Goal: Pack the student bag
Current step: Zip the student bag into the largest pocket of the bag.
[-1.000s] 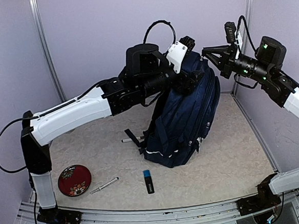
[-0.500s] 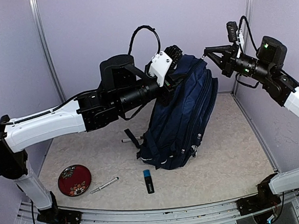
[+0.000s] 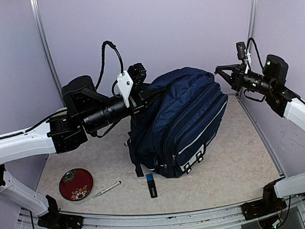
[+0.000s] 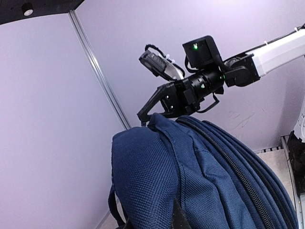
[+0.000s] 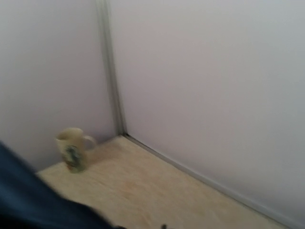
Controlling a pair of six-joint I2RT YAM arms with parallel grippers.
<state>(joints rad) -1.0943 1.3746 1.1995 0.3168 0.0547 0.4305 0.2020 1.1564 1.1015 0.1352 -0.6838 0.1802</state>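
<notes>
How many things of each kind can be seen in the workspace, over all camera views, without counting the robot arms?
Backpack: 1
Red dish: 1
Pen: 1
Black stick with a blue end: 1
Mug: 1
Total: 5

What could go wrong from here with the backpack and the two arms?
The left gripper pinches only fabric at the edge of the student bag; a slip could drop the leaning bag onto the black-and-blue stick beside it. The right gripper, shut, holds the zip pull at the bag's top and could lose it.
</notes>
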